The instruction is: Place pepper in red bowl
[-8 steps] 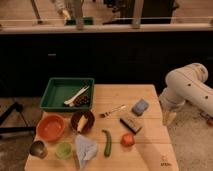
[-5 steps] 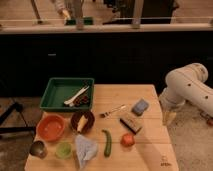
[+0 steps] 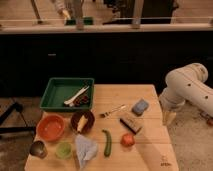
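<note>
The pepper [image 3: 106, 142], slender and dark green, lies on the wooden table [image 3: 150, 152] near its front, between a pale blue cloth and a red-orange round fruit. The red bowl [image 3: 51, 127] sits at the table's left front and looks empty. My gripper [image 3: 169, 118] hangs off the table's right edge below the white arm [image 3: 187, 87], well to the right of the pepper and holding nothing that I can see.
A green tray [image 3: 67, 93] with utensils stands at the back left. A dark bowl [image 3: 82, 121] with a yellow item sits beside the red bowl. A fork [image 3: 113, 111], blue sponge [image 3: 140, 106], brush block [image 3: 130, 122], red fruit [image 3: 128, 140], green cup [image 3: 63, 149], metal cup [image 3: 38, 149] and cloth [image 3: 86, 149] lie around.
</note>
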